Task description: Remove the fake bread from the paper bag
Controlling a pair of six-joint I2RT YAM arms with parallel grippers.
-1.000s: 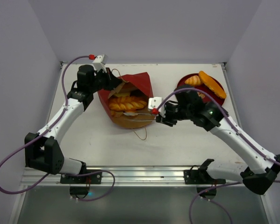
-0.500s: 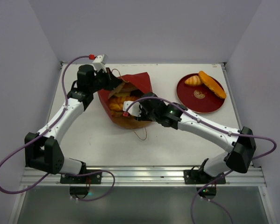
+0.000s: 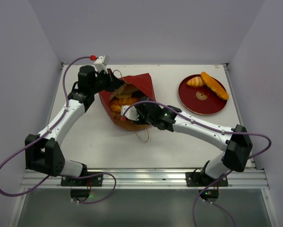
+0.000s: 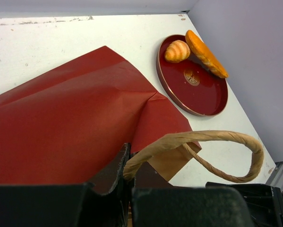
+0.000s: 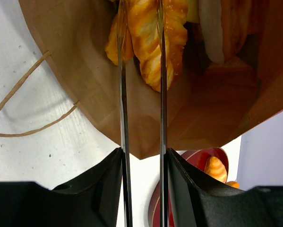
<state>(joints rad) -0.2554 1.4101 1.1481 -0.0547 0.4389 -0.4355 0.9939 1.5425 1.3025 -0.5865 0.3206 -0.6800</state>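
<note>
The red paper bag [image 3: 137, 86] lies on its side mid-table with its brown mouth toward the arms. Golden toy bread [image 3: 116, 106] shows inside it. My left gripper [image 3: 115, 84] is shut on the bag's upper rim by the handle [image 4: 202, 138], holding the mouth open; the red outside [image 4: 70, 123] fills that wrist view. My right gripper [image 3: 128, 111] is at the bag's mouth. In the right wrist view its open fingers [image 5: 140, 9] straddle a braided loaf [image 5: 153, 42] on the brown inside [image 5: 84, 80]. A pale slice [image 5: 210, 28] lies beside it.
A round dark-red plate [image 3: 203, 102] stands at the back right with a croissant [image 3: 195, 81] and a long loaf [image 3: 215, 86] on it. The bag's lower handle [image 5: 18, 109] loops out on the white table. Walls close the table on three sides.
My right arm has swung left from the gap between bag and plate into the bag's mouth. The left arm and the bag have stayed put.
</note>
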